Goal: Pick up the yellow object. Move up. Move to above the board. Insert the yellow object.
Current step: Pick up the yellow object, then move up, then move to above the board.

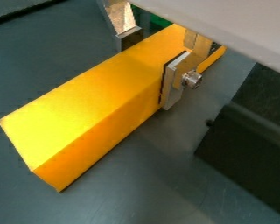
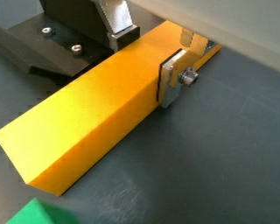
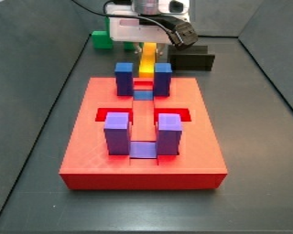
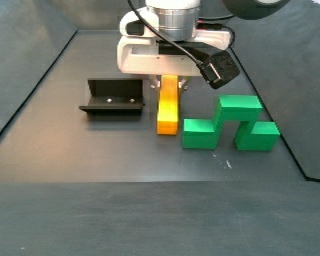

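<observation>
1. In both wrist views the gripper (image 1: 149, 54) straddles the yellow object (image 1: 95, 109) near its middle — silver finger plates (image 1: 175, 79) flat against its two long faces, apparently clamped on it, though whether the pads are pressing hard cannot be told.

2. The yellow object is a long, narrow, square-edged bar with smooth, slightly glossy faces. It looks rigid and probably light. The grip sits near mid-length rather than the end, but either free end may still sag or swing when raised, and the slick faces could let it slip or twist.

3. In a side view the bar (image 4: 167, 103) lies on the dark floor directly under the gripper (image 4: 168, 80), with the fixture (image 4: 111, 98) just beside it on one side and the green blocks (image 4: 230, 125) near it on the other; one block lies close to the bar's near end.

4. Farther off, in a side view, the board (image 3: 143, 142) — a red slab with blue and purple posts (image 3: 117, 132) — lies well apart from the bar (image 3: 148, 62), its central slot running in line with it.

5. No brand, label or legible writing shows on any piece.
</observation>
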Robot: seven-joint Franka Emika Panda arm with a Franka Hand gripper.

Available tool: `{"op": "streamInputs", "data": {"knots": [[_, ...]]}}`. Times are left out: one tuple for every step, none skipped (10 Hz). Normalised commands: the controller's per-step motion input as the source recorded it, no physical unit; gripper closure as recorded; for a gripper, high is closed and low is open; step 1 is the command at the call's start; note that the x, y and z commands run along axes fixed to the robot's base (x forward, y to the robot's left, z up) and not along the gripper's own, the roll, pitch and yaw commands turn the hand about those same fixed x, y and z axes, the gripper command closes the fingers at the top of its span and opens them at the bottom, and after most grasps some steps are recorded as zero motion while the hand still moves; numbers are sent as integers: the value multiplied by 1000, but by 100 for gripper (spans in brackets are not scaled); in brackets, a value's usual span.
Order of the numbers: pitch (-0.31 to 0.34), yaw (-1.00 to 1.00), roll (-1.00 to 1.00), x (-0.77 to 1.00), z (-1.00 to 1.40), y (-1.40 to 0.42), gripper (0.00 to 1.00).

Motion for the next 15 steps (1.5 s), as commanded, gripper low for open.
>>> {"op": "streamInputs", "data": {"knots": [[0, 0, 0, 0, 0, 0, 100], [0, 0, 0, 0, 0, 0, 100], [0, 0, 0, 0, 0, 0, 100], [0, 0, 0, 0, 833, 0, 100], [59, 6, -9, -80, 738, -59, 100], [87, 9, 4, -95, 535, -37, 100], [46, 8, 30, -17, 200, -20, 100], [0, 0, 0, 0, 1400, 0, 100], [29, -3, 1, -22, 1400, 0, 100], [31, -2, 17, -36, 1400, 3, 100], [-3, 4, 43, -12, 1400, -6, 100], [31, 5, 41, 2, 1400, 1, 100], [58, 5, 29, -10, 1400, 1, 100], [50, 5, 20, 18, 1400, 0, 100], [69, 2, 22, 29, 655, -2, 100]]}}
